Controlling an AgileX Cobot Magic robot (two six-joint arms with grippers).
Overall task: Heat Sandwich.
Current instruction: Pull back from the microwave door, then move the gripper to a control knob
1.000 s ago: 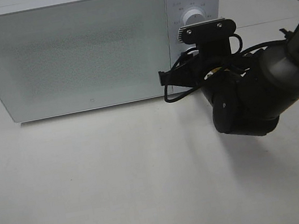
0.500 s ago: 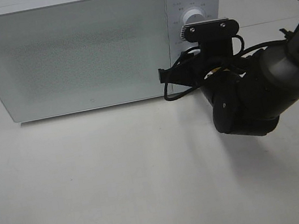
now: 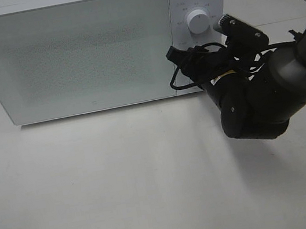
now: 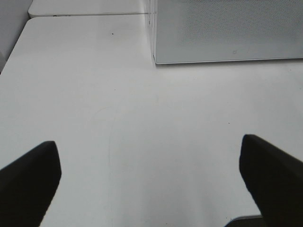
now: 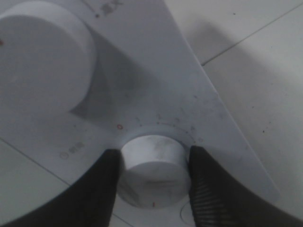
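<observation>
Two Fingers Closed on the Microwave's Lower Dial

Two dark fingers (image 4: 28, 184) of the left gripper (image 4: 149, 156) stood spread wide over the bare white table (image 3: 123, 184), holding nothing, with the near left corner of the microwave (image 3: 72, 51) ahead of them. Farther in, on the right side of the table, the bulky black right arm (image 3: 257, 103) reached toward the microwave's control panel (image 3: 204, 0), its wrist camera (image 3: 242, 32) tilted just beside the panel's right edge. The right gripper (image 5: 154, 156) pinched the lower dial (image 5: 151, 177) between its two pads, one on each side of the round white knob. A red zero and faint numerals ringed that dial. Above it on the panel sat the larger upper dial (image 3: 197, 21), untouched. The microwave stood toward the far edge of the table, its frosted door (image 3: 78, 56) closed flush. The sandwich showed in none of the views, so where it lay could not be told.
</observation>
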